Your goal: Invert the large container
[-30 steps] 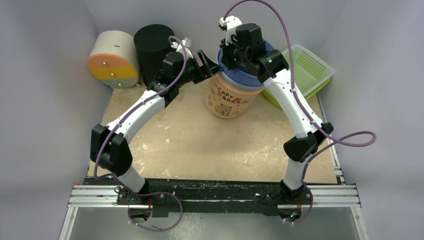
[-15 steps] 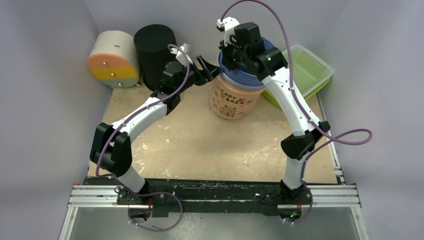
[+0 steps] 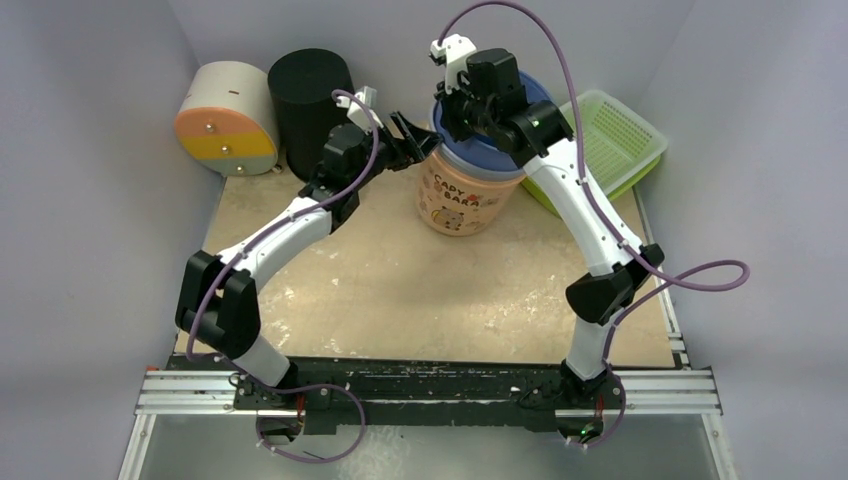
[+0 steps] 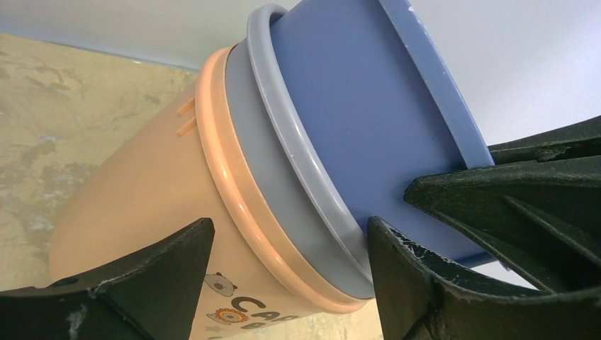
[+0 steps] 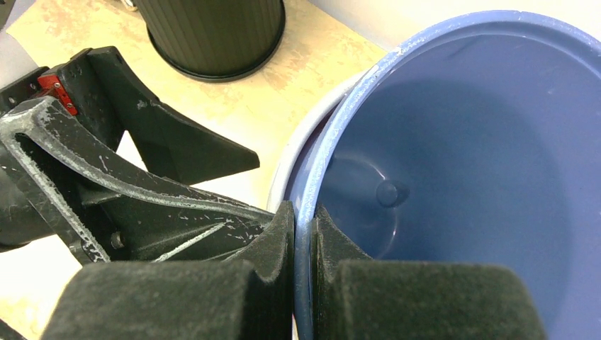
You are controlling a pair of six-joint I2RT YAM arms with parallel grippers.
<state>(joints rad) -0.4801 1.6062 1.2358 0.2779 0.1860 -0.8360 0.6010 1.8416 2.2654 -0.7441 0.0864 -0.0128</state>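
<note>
**Pinching a thin rim ahead of the flip**

Right gripper (image 5: 305, 228) clamps the blue tub (image 5: 461, 177) at its rim. Left gripper (image 4: 290, 237) gapes, with the nested peach tub (image 4: 135, 184), seemingly the large container, just ahead. The plastic looks light, stiff and slick, and the rims offer the best purchase.

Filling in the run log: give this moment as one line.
right gripper: shut on blue container rim | left gripper: open, straddling peach container rim | flip: not done

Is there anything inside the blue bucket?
Empty. The right wrist view looks straight into the blue bucket and shows only its bare blue bottom.
</note>
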